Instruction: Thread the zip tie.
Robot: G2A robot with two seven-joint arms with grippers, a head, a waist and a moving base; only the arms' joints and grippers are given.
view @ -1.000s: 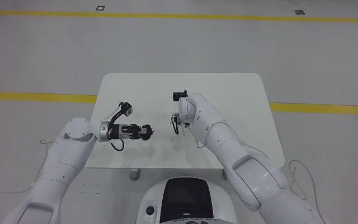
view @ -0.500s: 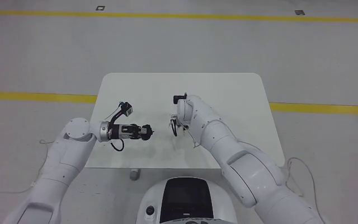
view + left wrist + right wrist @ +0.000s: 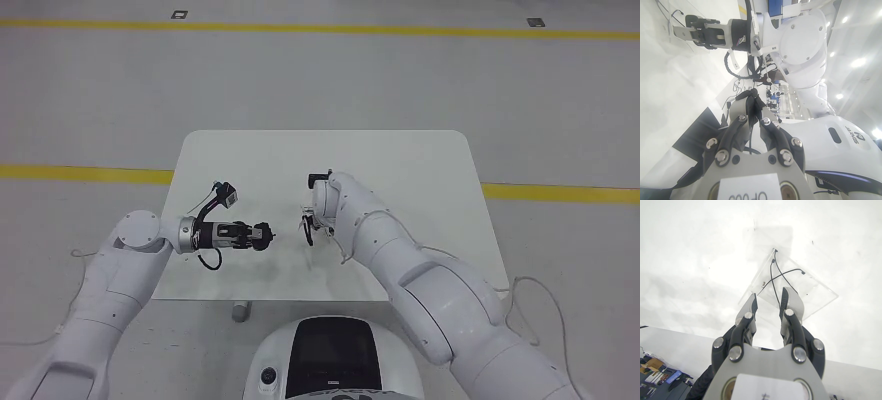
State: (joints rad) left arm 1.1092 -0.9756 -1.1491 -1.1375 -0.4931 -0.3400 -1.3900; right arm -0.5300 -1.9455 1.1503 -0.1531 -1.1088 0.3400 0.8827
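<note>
My left gripper (image 3: 268,235) hovers over the table's front-left part, shut on a black zip tie (image 3: 752,121) whose strap runs back between the fingers (image 3: 743,106). My right gripper (image 3: 769,297) hangs open just above a clear flat tray (image 3: 815,298) near the table's middle. Three thin black zip ties (image 3: 773,275) lie crossed on that tray, and one strap passes between the open fingers, close to one pad (image 3: 783,300). In the top view the right gripper (image 3: 310,222) sits a short way right of the left one. The left wrist view shows the right gripper (image 3: 680,32) farther off.
The white table (image 3: 400,170) is bare around the tray, with wide free room at the back and right. Its front edge lies close behind both grippers. Grey floor with yellow lines surrounds the table.
The right arm's wrist has shifted slightly toward the left gripper and the table's front. The left arm has kept still with its zip tie.
</note>
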